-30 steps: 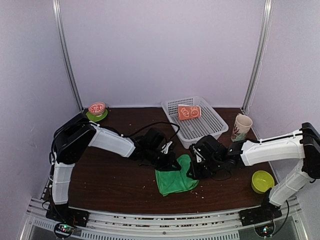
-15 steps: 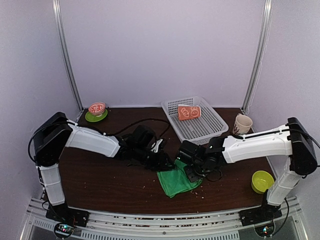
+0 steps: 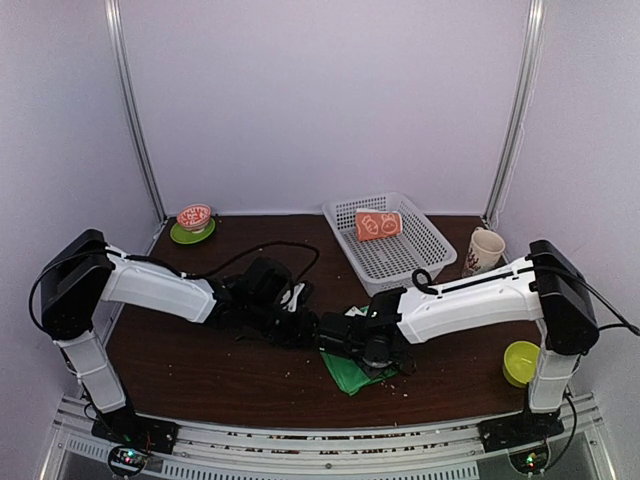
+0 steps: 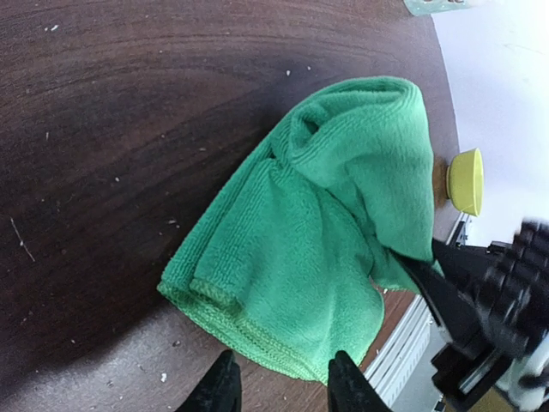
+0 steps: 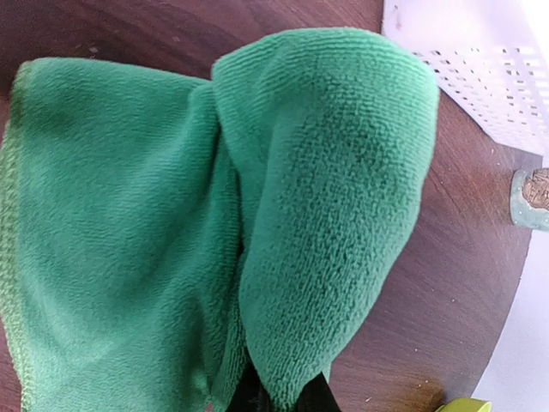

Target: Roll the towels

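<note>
1. The right hand (image 5: 281, 396) is clamped on a doubled fold of the green towel (image 4: 326, 232). The cloth bunches down between its closed fingers, and the fold stands up off the worktop (image 3: 220, 360) like a hood.
2. The left hand (image 4: 281, 388) has its fingertips apart with nothing between them. The towel's stitched hem lies just ahead of the tips; I cannot tell whether it touches them.
3. The green towel sits at the near middle of the worktop, partly doubled over itself. Its lower part lies flat on the wood and its upper part hangs from the right hand's grip.
4. In the left wrist view the towel's long axis runs from the hem at the left hand's tips, slanting away to the lifted fold where the right hand's dark fingers pinch it. The two hands therefore face each other along that axis, one at each end.
5. The right hand alone has the cloth, while the left is the nearer one to the free hem. As I judge it, the roll depends on carrying the lifted fold along that axis toward the hem, with the left hand placed to pin or tuck that edge.
6. The orange towel (image 3: 378, 224) lies rolled inside the white basket (image 3: 425, 262) at the far side, well apart from both hands. The green one looks like the piece left to do.
</note>
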Controlling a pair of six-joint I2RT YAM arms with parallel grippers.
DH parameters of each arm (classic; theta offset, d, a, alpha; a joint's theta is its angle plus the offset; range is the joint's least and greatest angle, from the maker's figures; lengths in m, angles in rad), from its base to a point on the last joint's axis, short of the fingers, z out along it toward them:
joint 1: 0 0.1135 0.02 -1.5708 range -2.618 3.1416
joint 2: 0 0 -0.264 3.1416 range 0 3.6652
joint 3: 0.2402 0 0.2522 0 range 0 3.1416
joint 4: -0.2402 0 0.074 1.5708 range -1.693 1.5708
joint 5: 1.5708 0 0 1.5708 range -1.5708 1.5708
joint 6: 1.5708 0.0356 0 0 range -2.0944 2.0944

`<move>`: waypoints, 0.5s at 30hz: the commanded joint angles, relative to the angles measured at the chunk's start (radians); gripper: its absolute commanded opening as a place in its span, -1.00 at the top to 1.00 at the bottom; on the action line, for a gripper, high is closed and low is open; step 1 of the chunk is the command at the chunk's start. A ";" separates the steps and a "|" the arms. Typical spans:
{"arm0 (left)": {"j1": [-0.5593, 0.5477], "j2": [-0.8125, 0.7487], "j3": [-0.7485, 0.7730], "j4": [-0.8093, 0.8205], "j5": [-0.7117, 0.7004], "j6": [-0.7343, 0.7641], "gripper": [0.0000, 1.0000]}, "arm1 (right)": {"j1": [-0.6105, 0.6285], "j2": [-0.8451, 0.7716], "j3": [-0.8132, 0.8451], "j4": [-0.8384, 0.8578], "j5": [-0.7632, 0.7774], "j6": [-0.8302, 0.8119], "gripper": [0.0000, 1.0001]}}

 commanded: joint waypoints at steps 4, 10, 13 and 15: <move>0.006 0.024 0.043 0.040 0.008 0.012 0.29 | 0.032 -0.023 -0.002 0.053 -0.045 0.010 0.65; 0.006 0.041 0.047 0.057 0.022 0.007 0.30 | 0.033 -0.094 -0.052 0.137 -0.059 -0.003 0.36; 0.006 0.052 0.052 0.062 0.027 0.005 0.30 | 0.032 -0.126 -0.077 0.185 -0.080 -0.018 0.27; 0.006 0.055 0.053 0.067 0.030 0.003 0.30 | 0.033 -0.138 -0.087 0.210 -0.098 -0.029 0.22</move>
